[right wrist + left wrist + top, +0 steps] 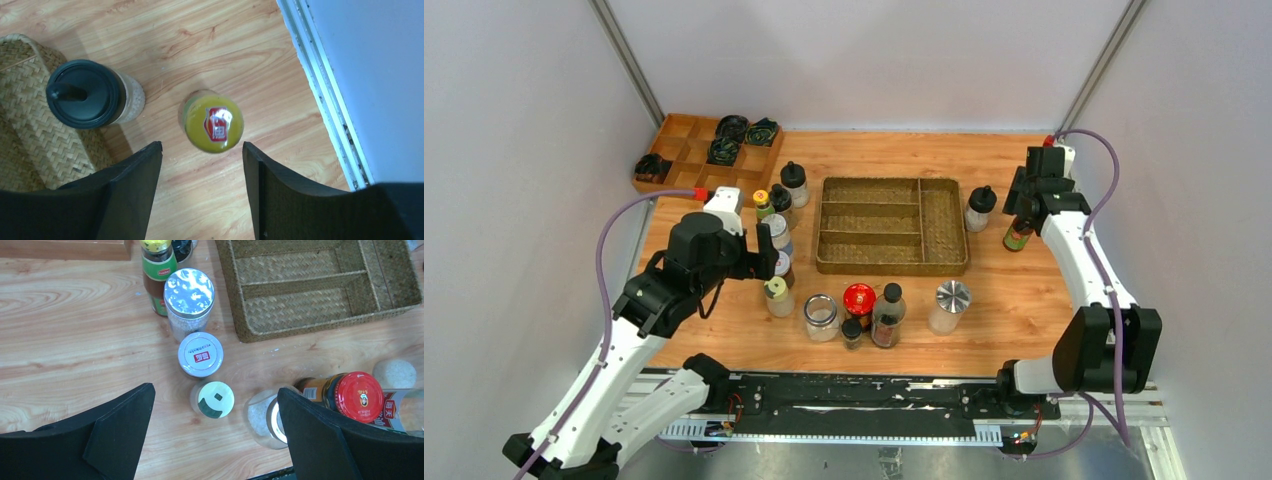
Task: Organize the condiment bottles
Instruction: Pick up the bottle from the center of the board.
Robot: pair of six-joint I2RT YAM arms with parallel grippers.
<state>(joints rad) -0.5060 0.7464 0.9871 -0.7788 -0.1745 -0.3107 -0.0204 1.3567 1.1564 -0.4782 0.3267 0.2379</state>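
Hovering left gripper point(215, 389): my fingers stand wide apart and hold nothing; a pale-capped bottle point(215, 400) stands upright on the table point(1014, 300) in the gap between them, touching neither finger.
Left column: beyond the pale-capped bottle come a white-lidded jar point(200, 354), a silver-lidded jar point(189, 292) and a brown sauce bottle point(157, 275), close together in a line just beside the left edge of the woven tray point(320, 290).
Front row: a glass jar point(820, 316), a red-capped jar point(858, 298), a dark bottle point(888, 315) and a silver-topped shaker point(949, 305) stand near the tray's front edge.
Right gripper point(202, 145): my fingers are spread, gripping nothing; a yellow-capped bottle point(212, 123) stands just ahead of the tips, in line with the gap.
Right pair: a black-capped shaker point(82, 93) stands just beside the tray's right side; the yellow-capped bottle is near it, toward the table's right edge.
Wooden box point(686, 150): sits at the far left corner, with dark coils in several compartments.
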